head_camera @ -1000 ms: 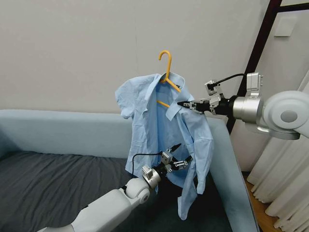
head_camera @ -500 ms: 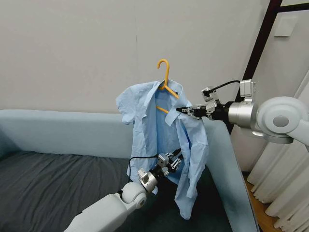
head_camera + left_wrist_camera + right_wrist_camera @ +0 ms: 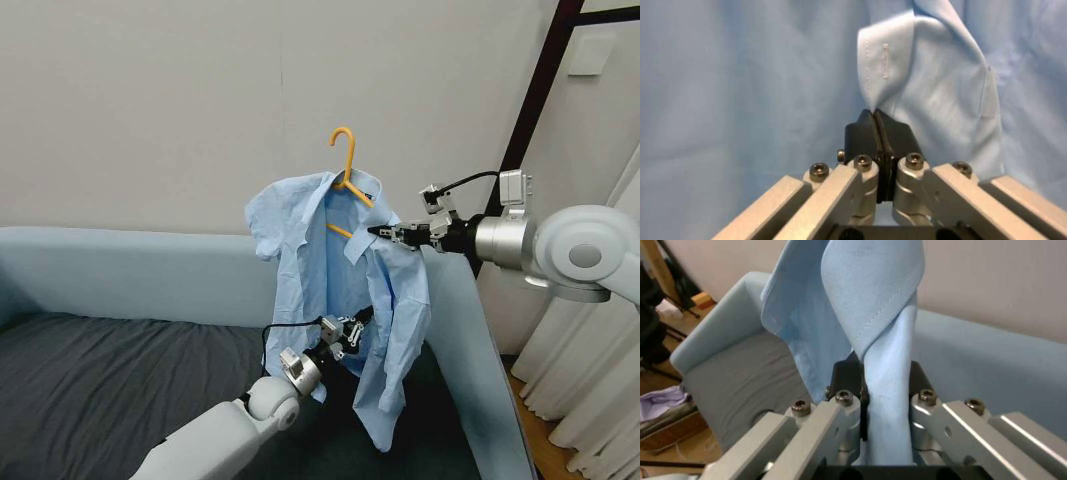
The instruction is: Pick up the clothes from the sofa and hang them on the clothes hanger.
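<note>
Plain white wall [image 3: 150, 110] behind; dark slanted wooden post [image 3: 531, 105] far right; white pleated curtain [image 3: 600, 390]; brown wooden floor strip [image 3: 532, 425]; woven basket [image 3: 667, 426] holding purple cloth [image 3: 659, 402].

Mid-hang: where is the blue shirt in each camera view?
Head view: blue shirt hangs mid-picture on the orange hanger, right gripper pinching near its collar, left gripper its lower front edge.
Left wrist view: blue shirt behind, stitched edge pinched in the left gripper.
Right wrist view: blue shirt fold rises from the right gripper.
Shared landmark: pale blue sofa, in head and right wrist views.
</note>
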You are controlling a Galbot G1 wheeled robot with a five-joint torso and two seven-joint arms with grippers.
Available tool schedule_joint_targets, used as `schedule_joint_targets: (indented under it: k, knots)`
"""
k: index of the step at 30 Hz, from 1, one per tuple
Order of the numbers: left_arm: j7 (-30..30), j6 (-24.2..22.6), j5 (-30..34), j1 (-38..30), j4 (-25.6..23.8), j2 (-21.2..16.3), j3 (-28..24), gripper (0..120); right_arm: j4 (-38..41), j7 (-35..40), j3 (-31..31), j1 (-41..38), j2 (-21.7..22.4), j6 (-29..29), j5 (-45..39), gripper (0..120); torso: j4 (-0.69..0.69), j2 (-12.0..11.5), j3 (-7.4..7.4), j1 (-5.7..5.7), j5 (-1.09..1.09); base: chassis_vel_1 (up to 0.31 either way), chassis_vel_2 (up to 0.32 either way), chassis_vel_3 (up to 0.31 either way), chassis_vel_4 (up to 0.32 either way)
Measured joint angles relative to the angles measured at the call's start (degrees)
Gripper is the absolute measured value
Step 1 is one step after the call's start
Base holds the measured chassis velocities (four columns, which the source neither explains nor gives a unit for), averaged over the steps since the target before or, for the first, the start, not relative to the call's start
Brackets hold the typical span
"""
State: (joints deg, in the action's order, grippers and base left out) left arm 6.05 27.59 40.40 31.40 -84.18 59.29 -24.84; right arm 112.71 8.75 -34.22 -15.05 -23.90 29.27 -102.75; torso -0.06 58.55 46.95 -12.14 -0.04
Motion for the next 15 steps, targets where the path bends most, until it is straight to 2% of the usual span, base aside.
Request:
schedule_joint_targets:
  k: [1,4,5,8,15]
  knots:
    - [0.0,0.0,0.0,0.0,0.0,0.0,0.0,0,0.0,0.0,0.0,0.0,0.0,0.0,0.0,7,0.0,0.0,0.0,0.0,0.0,0.0,0.0,0.0,0.0]
    - [-2.7,-1.1,-1.9,0.9,-3.2,-3.8,2.4,0,-0.5,-0.8,1.0,1.5,0.7,0.0,1.2,7,0.0,0.0,0.0,0.0,0.0,0.0,0.0,0.0,0.0]
    - [-2.7,-1.1,-1.9,0.9,-3.2,-3.8,2.4,0,-0.5,-0.8,1.0,1.5,0.7,0.0,1.2,7,0.0,0.0,0.0,0.0,0.0,0.0,0.0,0.0,0.0]
    - [-6.0,-2.7,-3.8,1.4,-6.7,-6.7,5.7,0,-1.3,-1.5,1.5,1.9,1.1,0.0,2.5,7,0.0,0.0,0.0,0.0,-0.01,0.0,0.0,0.0,0.0]
    - [-10.2,-5.3,-7.1,3.9,-10.7,-9.2,11.1,0,-1.1,-1.8,0.9,0.7,0.8,0.2,3.0,7,0.0,0.0,0.01,0.0,-0.01,0.0,0.0,0.0,0.0]
